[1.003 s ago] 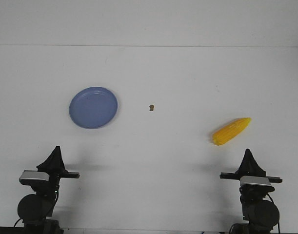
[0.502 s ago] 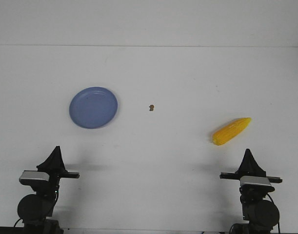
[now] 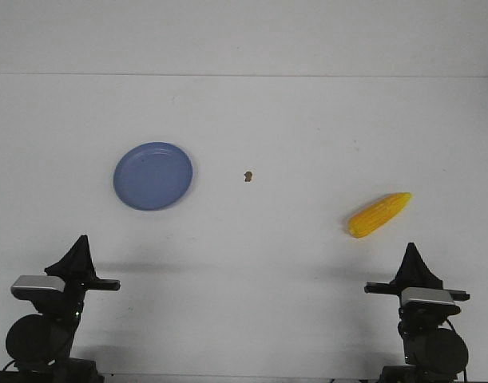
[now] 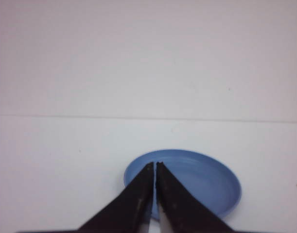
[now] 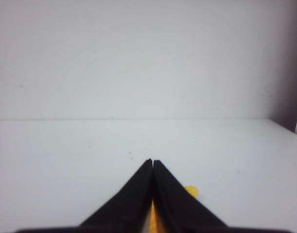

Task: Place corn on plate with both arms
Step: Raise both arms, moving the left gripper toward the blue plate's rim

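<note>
No text, label, brand, number or sign can be read in any view: none on the plate [image 3: 152,175], the corn [image 3: 378,214], the worktop [image 3: 267,263] or the arms' grey modules.

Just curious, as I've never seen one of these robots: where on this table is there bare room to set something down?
Nearly everywhere. The widest bare stretch lies behind the blue plate and the corn, toward the wall. Another runs between the plate and corn, holding only a tiny brown speck. Nowhere is crowded; tightest is the near right, between the corn and the right arm's fingers.
</note>
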Motion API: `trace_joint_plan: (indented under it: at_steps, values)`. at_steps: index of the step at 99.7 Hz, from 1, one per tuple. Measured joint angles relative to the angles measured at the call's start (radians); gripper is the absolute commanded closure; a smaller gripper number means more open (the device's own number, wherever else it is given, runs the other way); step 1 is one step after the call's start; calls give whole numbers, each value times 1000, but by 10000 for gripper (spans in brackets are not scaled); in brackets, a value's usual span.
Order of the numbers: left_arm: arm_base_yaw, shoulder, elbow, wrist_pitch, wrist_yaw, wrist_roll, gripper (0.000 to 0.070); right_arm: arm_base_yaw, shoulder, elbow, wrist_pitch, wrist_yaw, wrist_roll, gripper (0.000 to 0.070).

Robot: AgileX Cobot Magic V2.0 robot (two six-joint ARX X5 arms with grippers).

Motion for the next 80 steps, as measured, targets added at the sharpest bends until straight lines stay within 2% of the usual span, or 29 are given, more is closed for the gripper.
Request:
trace_joint_plan:
  at_steps: [20, 52, 66, 80]
  values:
    - [0, 201, 209, -154, 0, -48, 688, 0, 127, 222, -216, 0, 18, 700]
    - [0, 530, 569, -407, 0, -73, 688, 0, 505, 606, -607, 0, 45, 700]
    - [0, 650, 667, -499, 0, -74, 688, 0, 635, 697, -662, 0, 50, 700]
    - [0, 719, 681, -534, 0, -74, 688, 0, 703, 710, -668, 0, 51, 700]
